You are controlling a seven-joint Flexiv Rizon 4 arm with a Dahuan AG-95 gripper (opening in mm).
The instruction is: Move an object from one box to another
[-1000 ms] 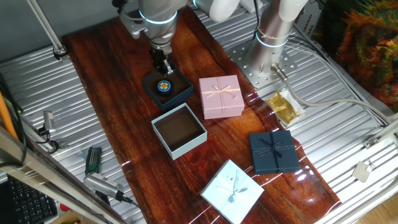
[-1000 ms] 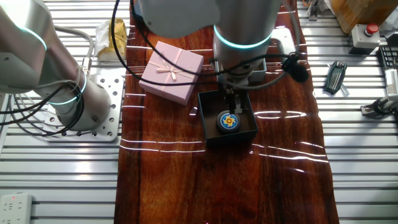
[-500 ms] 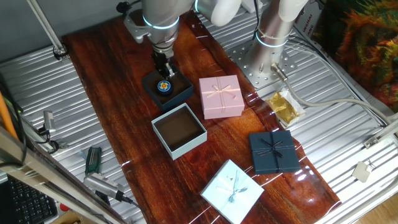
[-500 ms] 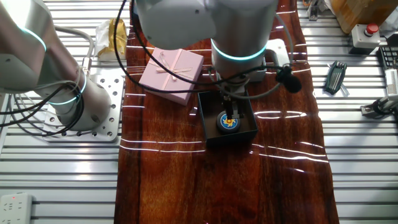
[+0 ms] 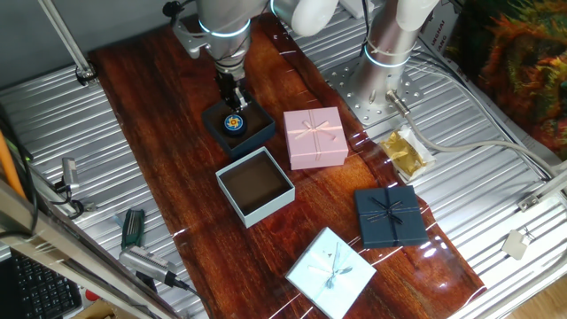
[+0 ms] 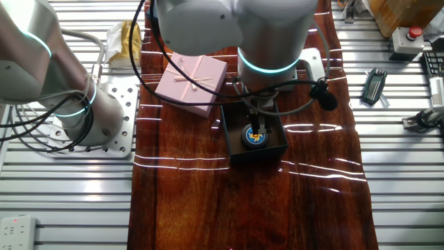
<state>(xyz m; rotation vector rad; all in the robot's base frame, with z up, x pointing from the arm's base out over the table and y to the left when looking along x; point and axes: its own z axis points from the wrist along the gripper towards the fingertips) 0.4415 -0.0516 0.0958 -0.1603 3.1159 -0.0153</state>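
The object (image 5: 234,122), a small blue-rimmed disc with a yellow-orange centre, lies inside the small dark navy box (image 5: 258,133) near the far end of the wooden board. In the other fixed view the object (image 6: 254,136) sits in the middle of that box (image 6: 229,136). My gripper (image 5: 233,99) hangs straight over the disc, its fingertips (image 6: 255,128) reaching into the box just above it, with the fingers closed. The pale blue lidless box (image 5: 271,211) with the brown inside stands just in front of the navy one and holds nothing.
A pink ribboned gift box (image 5: 314,137) stands right beside the navy box, also seen as the pink gift box (image 6: 191,84). A flat navy gift box (image 5: 390,215) and a pale blue gift box (image 5: 330,272) lie nearer. A gold packet (image 5: 405,152) and tools (image 5: 133,227) lie on the metal table.
The gripper has come down a little toward the disc in the navy box. The disc and the boxes have not moved.
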